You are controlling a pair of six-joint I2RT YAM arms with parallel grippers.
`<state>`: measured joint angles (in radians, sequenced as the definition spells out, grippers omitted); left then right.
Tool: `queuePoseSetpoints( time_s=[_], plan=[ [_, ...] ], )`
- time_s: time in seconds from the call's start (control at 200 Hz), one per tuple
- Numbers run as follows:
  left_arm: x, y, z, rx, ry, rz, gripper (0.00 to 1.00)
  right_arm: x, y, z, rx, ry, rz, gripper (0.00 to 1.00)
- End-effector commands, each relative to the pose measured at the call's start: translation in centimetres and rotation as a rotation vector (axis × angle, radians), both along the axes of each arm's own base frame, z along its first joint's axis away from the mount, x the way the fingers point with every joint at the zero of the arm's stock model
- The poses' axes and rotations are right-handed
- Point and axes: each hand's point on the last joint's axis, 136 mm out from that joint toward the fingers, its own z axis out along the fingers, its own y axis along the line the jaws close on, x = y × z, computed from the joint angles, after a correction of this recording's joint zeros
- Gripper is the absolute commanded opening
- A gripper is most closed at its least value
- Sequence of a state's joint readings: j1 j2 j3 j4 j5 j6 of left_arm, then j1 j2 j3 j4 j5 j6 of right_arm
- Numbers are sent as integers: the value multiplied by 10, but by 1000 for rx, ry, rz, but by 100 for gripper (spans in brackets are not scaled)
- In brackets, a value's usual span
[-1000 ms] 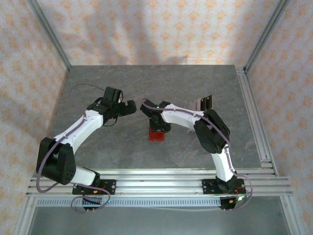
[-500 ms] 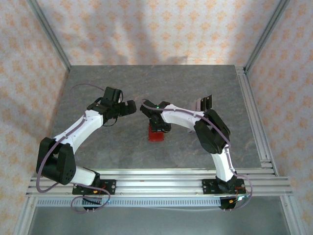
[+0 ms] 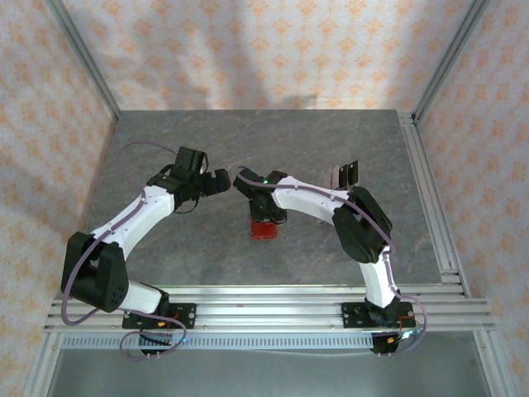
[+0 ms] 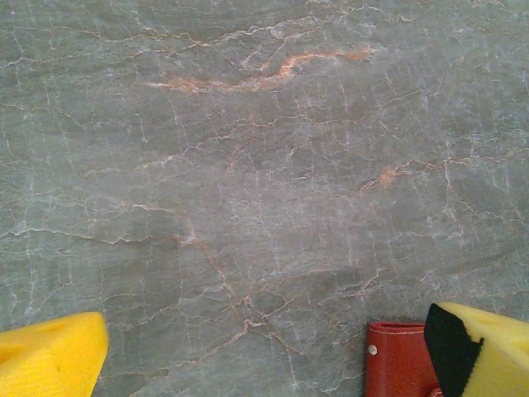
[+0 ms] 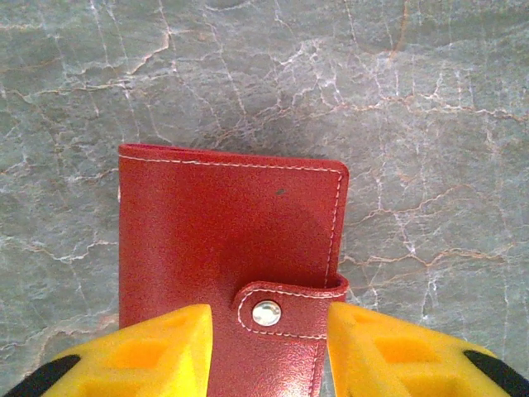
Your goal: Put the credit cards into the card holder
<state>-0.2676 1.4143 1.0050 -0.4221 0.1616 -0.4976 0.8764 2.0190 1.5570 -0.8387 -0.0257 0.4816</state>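
The card holder (image 5: 223, 240), a red wallet, lies closed on the grey table with its snap tab (image 5: 289, 310) fastened. My right gripper (image 5: 270, 347) hangs just above it, open. One yellow fingertip is over the red cover and the other is at the tab's outer end. From above, the card holder (image 3: 264, 229) pokes out under the right gripper (image 3: 263, 217). My left gripper (image 3: 221, 180) is wide open over bare table to the left, with a corner of the card holder (image 4: 401, 360) beside its right finger. Dark flat pieces (image 3: 345, 174), likely the credit cards, lie behind the right arm.
Metal rails (image 3: 430, 198) run along the table's right side and near edge. Patterned walls close in the back and both sides. The two wrists stand close together over the middle of the table (image 3: 207, 132).
The right wrist has shifted very slightly over the card holder. The left arm and the card holder stay where they were.
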Motion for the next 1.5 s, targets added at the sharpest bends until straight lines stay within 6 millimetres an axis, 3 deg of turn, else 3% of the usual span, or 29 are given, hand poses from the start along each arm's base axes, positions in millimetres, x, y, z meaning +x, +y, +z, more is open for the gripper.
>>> queuePoseSetpoints(
  time_s=[0.0, 0.375, 0.561, 0.921, 1.496],
  plan=[
    [3, 1, -3, -6, -4, 10, 100, -1, 0, -2, -31, 8, 20, 40],
    [4, 2, -4, -4, -2, 12, 100, -3, -3, -27, -82, 42, 35, 39],
    [4, 2, -3, -3, -2, 13, 100, -7, -9, -35, -102, 51, 37, 28],
    [1, 3, -7, -1, 12, 16, 100, -7, -1, -17, -37, 36, 49, 0],
    [-11, -17, -29, -121, 75, -24, 100, -1, 13, 30, 109, -55, 52, 0]
  ],
)
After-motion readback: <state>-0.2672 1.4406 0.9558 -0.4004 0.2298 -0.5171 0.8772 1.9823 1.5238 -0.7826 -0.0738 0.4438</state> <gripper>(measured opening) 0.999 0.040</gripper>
